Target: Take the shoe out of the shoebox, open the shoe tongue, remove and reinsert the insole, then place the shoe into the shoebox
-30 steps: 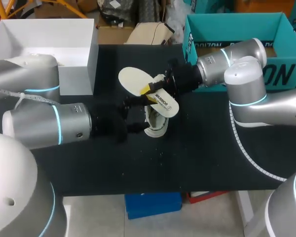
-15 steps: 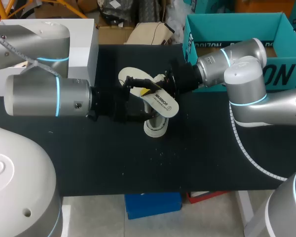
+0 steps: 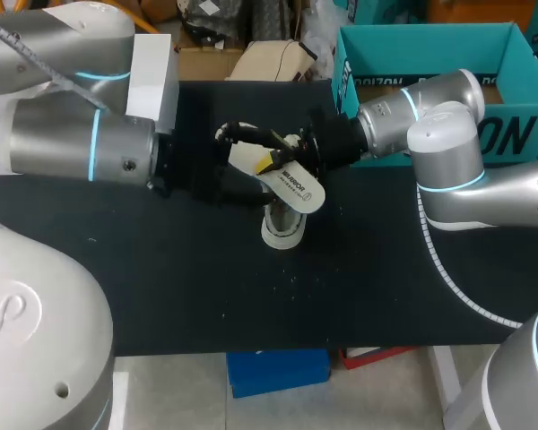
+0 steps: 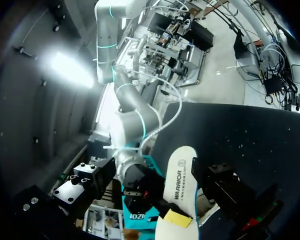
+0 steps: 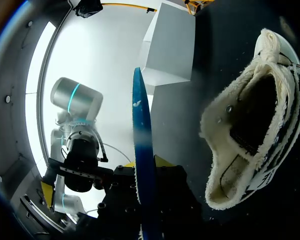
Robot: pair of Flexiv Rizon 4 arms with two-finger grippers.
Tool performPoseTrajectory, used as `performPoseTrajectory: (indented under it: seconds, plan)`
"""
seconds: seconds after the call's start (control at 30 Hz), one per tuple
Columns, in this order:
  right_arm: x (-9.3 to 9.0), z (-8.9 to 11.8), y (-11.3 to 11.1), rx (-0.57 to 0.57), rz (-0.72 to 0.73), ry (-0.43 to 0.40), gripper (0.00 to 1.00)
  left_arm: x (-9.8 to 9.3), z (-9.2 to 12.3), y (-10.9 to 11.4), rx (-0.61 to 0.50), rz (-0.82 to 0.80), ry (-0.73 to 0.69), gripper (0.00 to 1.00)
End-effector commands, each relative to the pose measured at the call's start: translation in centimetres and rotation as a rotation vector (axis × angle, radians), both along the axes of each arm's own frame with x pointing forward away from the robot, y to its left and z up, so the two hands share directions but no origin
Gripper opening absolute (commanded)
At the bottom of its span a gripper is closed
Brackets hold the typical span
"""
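Left gripper (image 3: pixel 251 166) higher; insole (image 5: pixel 142 150) (blue underneath, seemingly)

We see an insole (image 3: pixel 296 188) that is cream on top with black lettering and blue underneath. The shoe (image 3: pixel 282 231) is white with black stripes and a fluffy cream lining. The table (image 3: pixel 368 287) is black, the shoebox (image 3: pixel 345 67) teal, the other box (image 3: pixel 152 81) white. The arms (image 3: pixel 448 152) are silver, ringed with cyan.

The shoe (image 5: pixel 217 150) has a fluffy, rough lining like fleece cloth. The insole (image 4: pixel 182 180) looks smooth and matt, the table (image 3: pixel 368 287) is matt black, and the right arm (image 3: pixel 448 152) has a smooth grey shell with soft shine.
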State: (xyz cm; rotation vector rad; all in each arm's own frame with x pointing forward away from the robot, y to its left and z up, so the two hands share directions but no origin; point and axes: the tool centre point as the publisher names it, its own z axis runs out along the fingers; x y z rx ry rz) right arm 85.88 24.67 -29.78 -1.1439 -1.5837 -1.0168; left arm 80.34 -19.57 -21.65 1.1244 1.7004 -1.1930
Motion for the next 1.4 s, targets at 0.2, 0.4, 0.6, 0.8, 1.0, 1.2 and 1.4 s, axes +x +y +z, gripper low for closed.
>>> performPoseTrajectory:
  seconds: [0.2, 0.4, 0.6, 0.8, 1.0, 1.2, 1.4]
  plan:
    - [0.0, -0.1, 0.1, 0.0, -0.002, 0.0, 0.0, 2.4, 2.0, 2.0, 0.309, 0.154, 0.189, 1.0]
    - [0.0, -0.1, 0.1, 0.0, -0.002, 0.0, 0.0, 3.3, 3.7, 3.2, 0.339, 0.45, 0.213, 1.0]
    - [0.0, -0.1, 0.1, 0.0, -0.002, 0.0, 0.0, 3.7, 4.2, 3.7, 0.316, 0.603, 0.225, 1.0]
    - [0.0, -0.1, 0.1, 0.0, -0.002, 0.0, 0.0, 3.7, 4.2, 3.7, 0.316, 0.603, 0.225, 1.0]
    - [0.0, -0.1, 0.1, 0.0, -0.002, 0.0, 0.0, 4.9, 3.0, 3.1, 0.386, 0.66, 0.214, 1.0]
    - [0.0, -0.1, 0.1, 0.0, -0.002, 0.0, 0.0, 10.3, 1.0, 2.8, 0.422, 0.69, 0.103, 1.0]
    - [0.0, -0.1, 0.1, 0.0, -0.002, 0.0, 0.0, 15.5, 1.5, 2.7, 0.382, 0.685, 0.072, 1.0]
